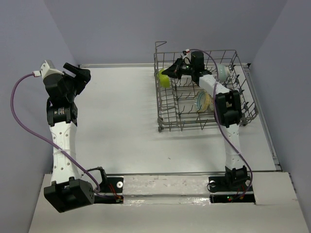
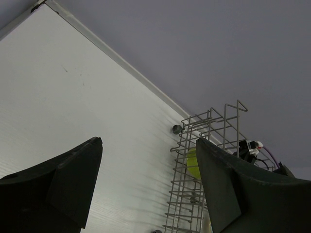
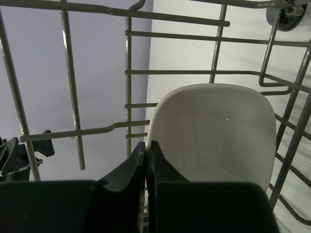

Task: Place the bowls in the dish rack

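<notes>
We log the right claw (image 3: 146,144) inside the dish rack (image 1: 159,97), far left corner. Its fingers are pressed together at the left rim of the white bowl (image 3: 218,131), which stands on edge against the wires. The left claw (image 2: 149,141) is spread wide, holding nothing, above the surface (image 1: 116,107). There is open room between it and the rack's left wall.

one dish rack (image 1: 184,121), at least four bowls (image 1: 165,77), two arms (image 1: 63,141)

White bowl (image 3: 214,131) — lower rim hidden behind the fingers (image 3: 167,189).
</notes>
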Controlling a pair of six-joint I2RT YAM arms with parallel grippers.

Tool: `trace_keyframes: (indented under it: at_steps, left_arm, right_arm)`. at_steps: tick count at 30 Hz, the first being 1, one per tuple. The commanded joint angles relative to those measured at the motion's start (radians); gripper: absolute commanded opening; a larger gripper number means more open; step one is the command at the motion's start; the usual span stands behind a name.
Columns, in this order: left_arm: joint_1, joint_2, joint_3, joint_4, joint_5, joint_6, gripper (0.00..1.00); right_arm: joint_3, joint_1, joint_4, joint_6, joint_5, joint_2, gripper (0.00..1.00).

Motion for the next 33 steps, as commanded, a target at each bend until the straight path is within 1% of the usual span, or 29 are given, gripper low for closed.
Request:
trace_keyframes:
  at_steps: [1,7,10,14,17,26,33]
  left_arm:
    - [0.008,-0.027,0.000,0.038,0.018,0.001,0.86]
    - [0.008,-0.024,0.000,0.038,0.021,0.001,0.86]
    - [0.008,-0.024,0.000,0.039,0.021,0.001,0.86]
    - [0.008,-0.024,-0.002,0.039,0.021,0.001,0.86]
    - [0.008,-0.022,-0.002,0.039,0.021,0.001,0.86]
    - [0.008,-0.021,-0.003,0.041,0.021,0.001,0.86]
    - [0.008,-0.021,-0.005,0.042,0.021,0.001,0.86]
  right_arm:
    - [0.014,-0.002,-0.045,-0.053,0.018,-0.028,0.01]
    - [0.045,-0.002,-0.194,-0.161,0.100,-0.031,0.03]
    - [0.046,-0.002,-0.234,-0.194,0.131,-0.032,0.04]
    - [0.042,-0.002,-0.286,-0.251,0.205,-0.045,0.11]
    - [0.028,-0.002,-0.302,-0.265,0.240,-0.054,0.11]
    - [-0.008,-0.012,-0.328,-0.309,0.317,-0.092,0.20]
    - [-0.037,-0.021,-0.343,-0.342,0.361,-0.117,0.22]
